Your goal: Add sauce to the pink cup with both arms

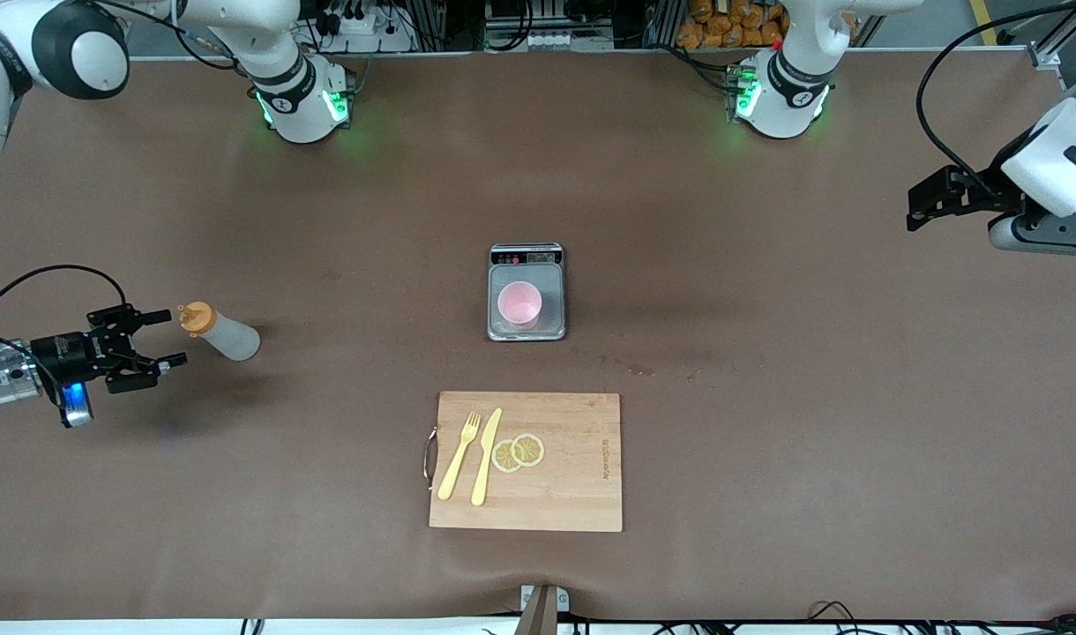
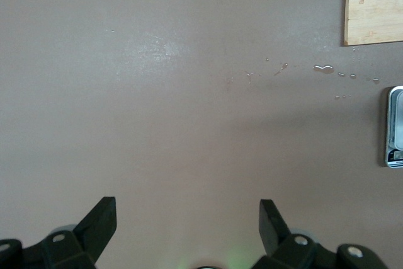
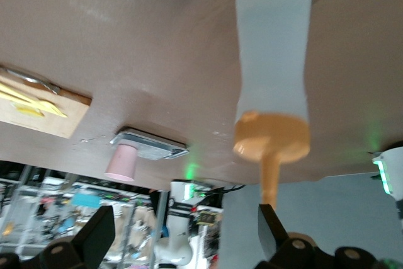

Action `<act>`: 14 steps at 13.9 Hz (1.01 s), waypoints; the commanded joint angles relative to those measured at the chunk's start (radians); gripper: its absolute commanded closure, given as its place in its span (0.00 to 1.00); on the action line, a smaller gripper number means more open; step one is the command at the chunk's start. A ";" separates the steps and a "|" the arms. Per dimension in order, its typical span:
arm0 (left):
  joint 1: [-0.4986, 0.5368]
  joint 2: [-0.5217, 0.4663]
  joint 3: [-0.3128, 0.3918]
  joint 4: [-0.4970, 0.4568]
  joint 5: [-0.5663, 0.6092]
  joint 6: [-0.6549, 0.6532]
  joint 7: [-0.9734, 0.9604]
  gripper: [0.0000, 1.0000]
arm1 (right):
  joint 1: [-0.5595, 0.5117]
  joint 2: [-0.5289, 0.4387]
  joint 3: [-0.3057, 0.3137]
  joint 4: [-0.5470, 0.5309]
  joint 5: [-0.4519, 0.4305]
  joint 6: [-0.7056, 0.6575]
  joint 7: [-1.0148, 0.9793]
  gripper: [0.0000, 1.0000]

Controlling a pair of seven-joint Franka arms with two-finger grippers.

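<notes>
The sauce bottle (image 1: pixel 223 333), translucent with an orange cap, stands on the table toward the right arm's end. My right gripper (image 1: pixel 175 337) is level beside it, open, with the nozzle just off one fingertip and nothing held. In the right wrist view the sauce bottle (image 3: pixel 273 86) rises from the table toward my right gripper (image 3: pixel 186 218). The pink cup (image 1: pixel 520 304) stands on a small scale (image 1: pixel 526 328) mid-table and shows in the right wrist view as the pink cup (image 3: pixel 121 160). My left gripper (image 1: pixel 919 207) hangs open and empty over the left arm's end; the left gripper (image 2: pixel 187 209) sees bare table.
A wooden cutting board (image 1: pixel 573 494) lies nearer the front camera than the scale. It carries a yellow fork (image 1: pixel 459 456), a yellow knife (image 1: pixel 486 456) and lemon slices (image 1: pixel 519 451). A few droplets (image 1: pixel 639 370) spot the table between scale and board.
</notes>
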 commanded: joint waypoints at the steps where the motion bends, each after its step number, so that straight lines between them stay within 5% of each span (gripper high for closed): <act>1: 0.002 0.001 0.001 0.004 -0.006 0.009 -0.001 0.00 | 0.002 -0.004 -0.005 0.072 -0.044 -0.040 0.006 0.00; 5: 0.000 0.001 0.001 0.004 -0.006 0.009 -0.001 0.00 | 0.020 -0.080 -0.005 0.075 -0.052 -0.067 0.008 0.00; 12: 0.000 -0.001 -0.001 0.004 -0.006 0.008 -0.001 0.00 | 0.295 -0.268 -0.047 0.057 -0.307 -0.054 -0.001 0.00; 14: 0.000 -0.001 -0.001 0.004 -0.006 0.008 -0.001 0.00 | 0.336 -0.359 -0.051 -0.028 -0.370 0.009 -0.035 0.00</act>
